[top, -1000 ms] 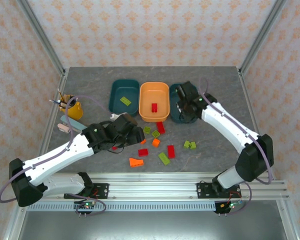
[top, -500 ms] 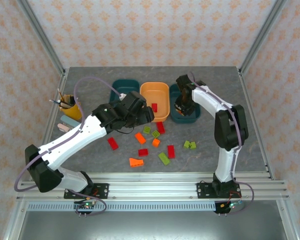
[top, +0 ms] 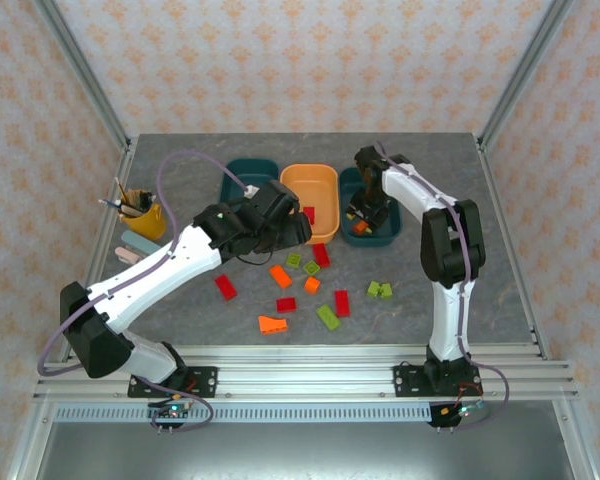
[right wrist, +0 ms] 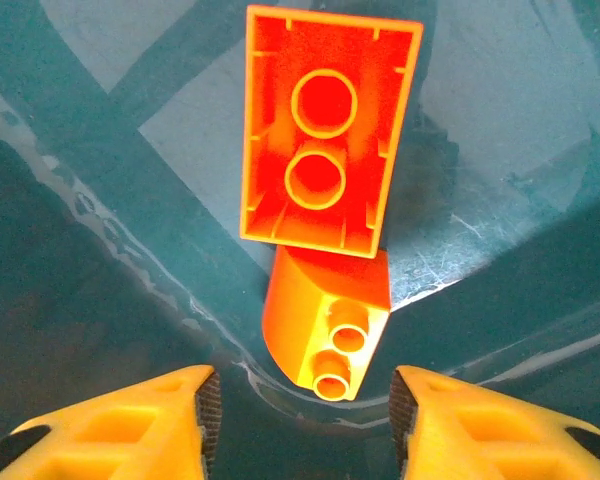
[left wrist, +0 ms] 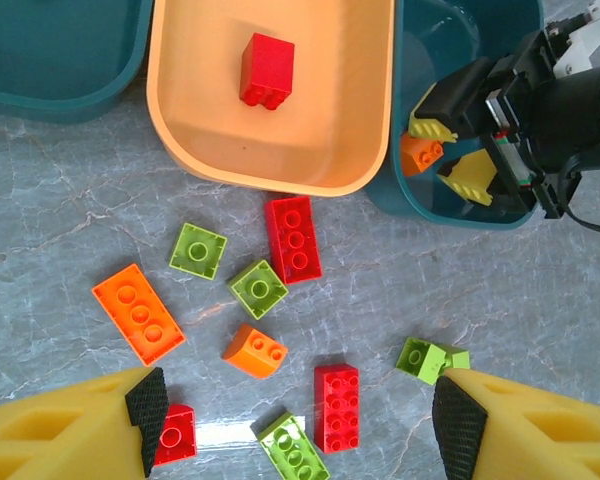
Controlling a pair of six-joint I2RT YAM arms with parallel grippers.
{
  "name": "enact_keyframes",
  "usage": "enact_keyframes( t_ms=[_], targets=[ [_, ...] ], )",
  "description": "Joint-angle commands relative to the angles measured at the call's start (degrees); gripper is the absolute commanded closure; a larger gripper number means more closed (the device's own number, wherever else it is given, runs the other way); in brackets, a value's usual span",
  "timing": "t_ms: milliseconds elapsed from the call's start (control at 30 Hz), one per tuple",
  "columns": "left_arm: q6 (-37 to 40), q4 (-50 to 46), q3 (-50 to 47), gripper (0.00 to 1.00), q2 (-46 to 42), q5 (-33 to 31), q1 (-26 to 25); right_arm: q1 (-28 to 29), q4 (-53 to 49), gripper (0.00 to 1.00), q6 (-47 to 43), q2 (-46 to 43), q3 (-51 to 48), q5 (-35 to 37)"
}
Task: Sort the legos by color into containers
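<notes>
Right claw (right wrist: pixel 300 400): jaws apart, empty, over the right teal tray (top: pixel 384 240), evidently orange's bin; two orange legos (right wrist: pixel 330 130) lie inside. Left claw (left wrist: pixel 300 425): apart, empty, above loose legos (left wrist: pixel 295 238) on the table (left wrist: pixel 540 300).

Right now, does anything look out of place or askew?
In the right teal tray, one orange brick lies hollow side up, beside a second orange brick tipped on its side. Nothing else stands out.

The left arm (top: pixel 170 265) stretches forward and inward, its wrist tipped down, and the left gripper (left wrist: pixel 300 425) has its jaws spread wide, pads facing each other. The right arm (top: pixel 450 250) is folded steeply upward, pointing the right gripper (right wrist: pixel 302 420) downward, with its fingers parted and both pads free.
</notes>
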Motion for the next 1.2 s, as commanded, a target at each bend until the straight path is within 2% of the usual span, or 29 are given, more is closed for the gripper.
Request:
enact_keyframes(
  t_ms=[0, 200, 333, 500, 633, 900, 1033, 1167],
  targets=[
    [0.03, -1.32, -0.29, 0.26, 0.01, 0.28, 0.24, -0.26, -3.26, 0.48, -0.97, -2.99, 1.16, 0.88],
    [-1.68, -2.17, -1.4, 0.26, 0.1, 0.7, -0.84, 0.15, -4.38, 0.48, -2.91, -11.35, 0.78, 4.02],
    [-3.74, -1.82, -2.83, 0.27, 0.49, 0.82, -2.37, 1.93, -4.18, 0.48, -7.49, -21.08, -2.27, 7.79],
    [-4.4, 0.13, -4.07, 0.28, 3.09, 2.42, -5.7, 6.27, -2.5, 0.48, -11.63, -35.52, -13.33, 9.83],
    [-6.37, -0.24, -4.18, 0.29, 7.48, 3.5, -9.35, 9.86, -5.0, 0.48, -10.24, -45.11, -22.55, 11.11],
    [-23.76, 4.38, -6.03, 0.38, 17.34, 7.86, -14.79, 15.8, -6.63, 0.48, -4.33, -59.17, -38.47, 10.03],
    [-32.22, 7.38, -6.35, 0.43, 21.17, 9.7, -16.05, 16.37, -6.8, 0.48, -3.29, -63.08, -41.84, 9.0],
    [-39.34, 7.13, -7.28, 0.48, 22.12, 8.32, -16.44, 16.34, -7.84, 0.48, -3.67, -65.37, -42.52, 8.93]
  ],
)
